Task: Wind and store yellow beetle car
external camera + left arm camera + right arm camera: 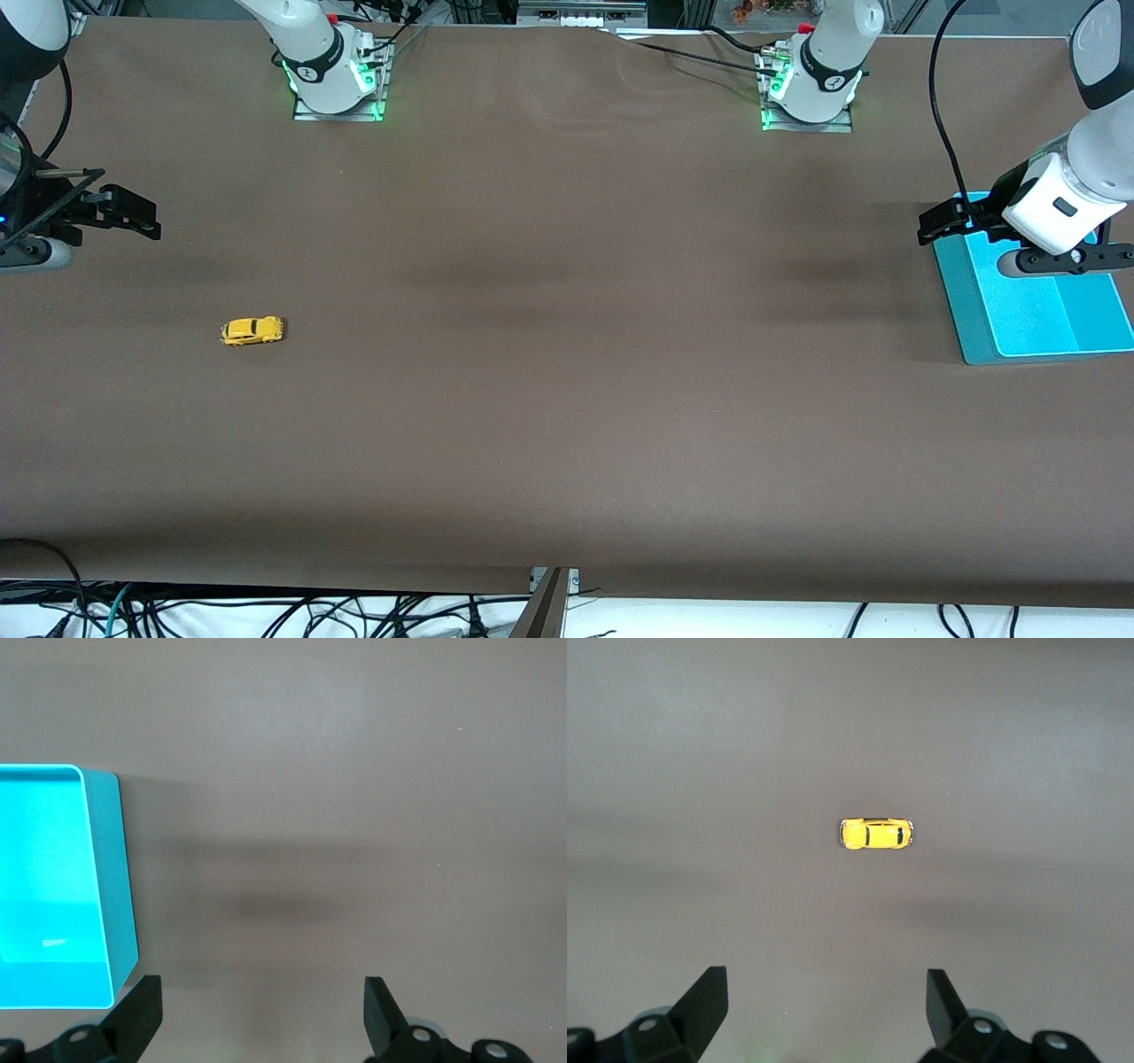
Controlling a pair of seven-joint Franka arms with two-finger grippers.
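The tiny yellow beetle car [252, 330] [875, 833] rests on its wheels on the brown table toward the right arm's end, lying sideways to the front camera. My right gripper [133, 214] [824, 997] hangs open and empty in the air at that end of the table, apart from the car, which shows small in the right wrist view. At the left arm's end my left gripper [941, 221] [261, 1010] is open and empty over the edge of a turquoise tray [974, 315] [111, 868].
The turquoise tray holds nothing that I can see. Both arm bases [337, 84] [811, 97] stand at the table's edge farthest from the front camera. Cables hang off the table edge nearest to that camera.
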